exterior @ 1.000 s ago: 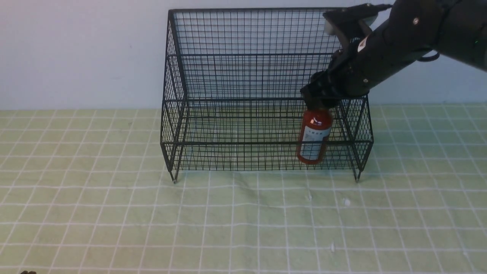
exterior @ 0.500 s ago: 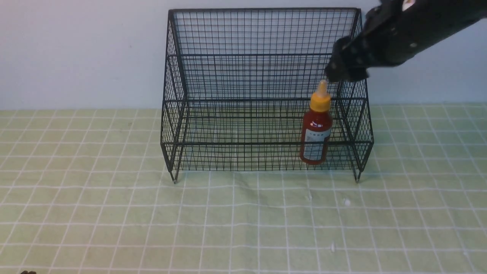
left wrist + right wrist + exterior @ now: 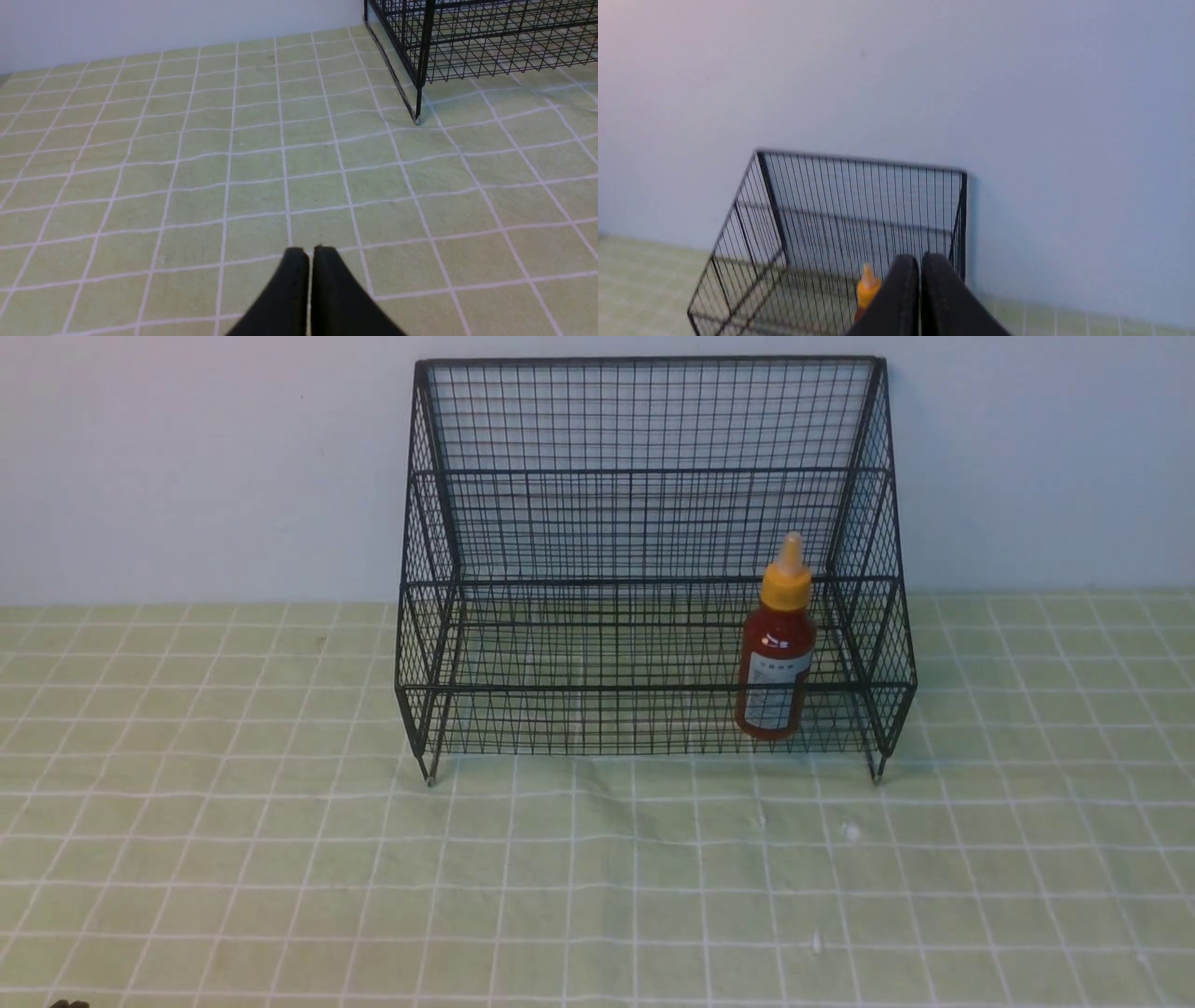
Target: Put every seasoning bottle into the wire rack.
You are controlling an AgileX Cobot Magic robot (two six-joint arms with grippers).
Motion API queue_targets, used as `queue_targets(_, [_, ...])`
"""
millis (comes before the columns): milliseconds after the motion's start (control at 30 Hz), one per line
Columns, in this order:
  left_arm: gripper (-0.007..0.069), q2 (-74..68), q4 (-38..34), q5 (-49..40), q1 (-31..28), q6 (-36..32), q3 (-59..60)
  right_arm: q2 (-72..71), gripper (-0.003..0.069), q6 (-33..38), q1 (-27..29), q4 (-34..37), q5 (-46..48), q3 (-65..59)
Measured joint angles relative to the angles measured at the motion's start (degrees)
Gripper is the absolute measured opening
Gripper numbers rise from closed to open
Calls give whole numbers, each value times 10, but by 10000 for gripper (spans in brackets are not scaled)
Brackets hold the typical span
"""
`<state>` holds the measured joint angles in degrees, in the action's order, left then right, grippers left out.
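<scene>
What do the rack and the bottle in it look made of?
Wire rack: thin black wire grid, likely coated metal, matte. Seasoning bottle: probably plastic, though glass is possible; glossy highlight on its reddish-brown body, opaque yellow-orange cap, white label.

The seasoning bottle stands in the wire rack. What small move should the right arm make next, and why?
Probably lower the right gripper to a rest pose, away from the wire rack. The seasoning bottle stands upright on its lower tier, touched by nothing; the gripper is shut and empty, and no other bottle shows on the green mat.
</scene>
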<state>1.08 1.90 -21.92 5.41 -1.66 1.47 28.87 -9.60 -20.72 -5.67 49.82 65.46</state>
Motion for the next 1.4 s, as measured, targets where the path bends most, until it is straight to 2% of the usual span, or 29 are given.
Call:
queue_targets(67, [-7, 0, 0, 0, 0, 0, 0, -55, -10, -2, 0, -2, -49, -57])
queue_targets(167, [-7, 0, 0, 0, 0, 0, 0, -191, -10, -34, 0, -5, -148, -211])
queue_targets(367, [-7, 0, 0, 0, 0, 0, 0, -268, -10, -55, 0, -7, -242, -333])
queue_targets(500, [-7, 0, 0, 0, 0, 0, 0, -285, -10, -59, 0, -6, -333, -386])
queue_targets(600, [-7, 0, 0, 0, 0, 0, 0, -285, -10, -60, 0, -4, -361, -406])
queue_targets(767, [-7, 0, 0, 0, 0, 0, 0, -285, -10, -60, 0, -6, -358, -414])
queue_targets(1033, [-7, 0, 0, 0, 0, 0, 0, -285, -11, -44, 8, -55, -317, -431])
queue_targets(1233, [-7, 0, 0, 0, 0, 0, 0, -285, -11, -46, 140, -56, -304, -523])
queue_targets(1400, [-7, 0, 0, 0, 0, 0, 0, -285, -11, -46, 179, -60, -297, -641])
